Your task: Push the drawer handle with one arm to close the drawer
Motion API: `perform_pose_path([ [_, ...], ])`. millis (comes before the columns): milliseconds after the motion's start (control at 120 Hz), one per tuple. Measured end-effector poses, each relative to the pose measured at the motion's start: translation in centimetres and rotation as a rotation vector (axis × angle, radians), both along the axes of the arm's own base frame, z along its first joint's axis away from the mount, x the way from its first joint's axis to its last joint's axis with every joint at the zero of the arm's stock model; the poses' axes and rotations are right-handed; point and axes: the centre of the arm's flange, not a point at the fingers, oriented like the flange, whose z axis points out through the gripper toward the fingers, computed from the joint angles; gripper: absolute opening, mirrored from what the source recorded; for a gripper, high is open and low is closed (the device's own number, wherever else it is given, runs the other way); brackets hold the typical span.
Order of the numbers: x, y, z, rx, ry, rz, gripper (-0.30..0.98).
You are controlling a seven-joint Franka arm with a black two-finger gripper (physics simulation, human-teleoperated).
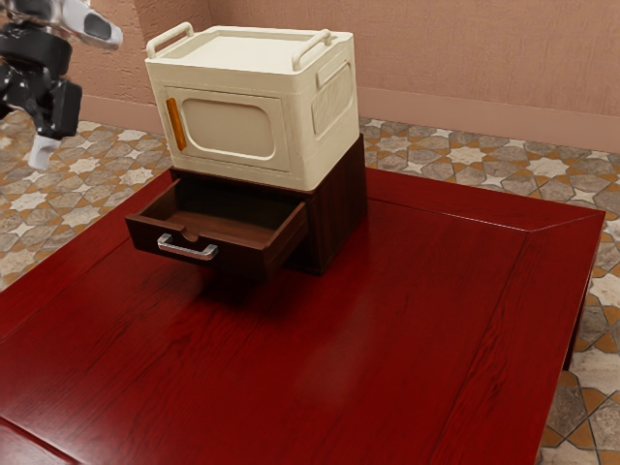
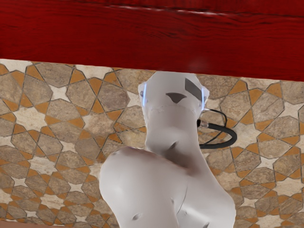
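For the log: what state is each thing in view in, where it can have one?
Dark wooden drawer: open, pulled partway out.
Metal drawer handle: untouched.
Cream storage box's front door: shut.
Light strips on the robot arm: lit, bluish.

The arm is cut off at the exterior view's left, the table on its near side. The drawer's far end is hidden in the cabinet, whose top is hidden under the box.
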Motion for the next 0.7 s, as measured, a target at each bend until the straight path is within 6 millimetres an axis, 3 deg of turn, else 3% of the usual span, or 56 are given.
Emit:
perform_pose_path([
  [50, 1.8, 1.1, -1.3, 0.019, -0.082, 0.012, 0.69],
  [92, 2.8, 2.2, -1.3, 0.033, -0.159, 0.025, 0.69],
  [167, 2.7, 5.0, 2.3, 0.058, -0.342, 0.064, 0.69],
  [233, 1.6, 9.8, 5.6, 0.105, -0.473, 0.157, 0.69],
  [275, 0.9, 12.4, 6.6, 0.136, -0.519, 0.213, 0.69],
  [317, 0.8, 13.6, 7.0, 0.156, -0.547, 0.238, 0.69],
  [392, 1.7, 12.8, 6.8, 0.154, -0.571, 0.22, 0.64],
  [525, 3.3, 9.5, 5.5, 0.136, -0.574, 0.15, 0.29],
  [608, 3.8, 8.1, 2.5, 0.117, -0.516, 0.121, 0.14],
  [700, 2.3, 7.9, -0.7, 0.094, -0.462, 0.121, 0.04],
])
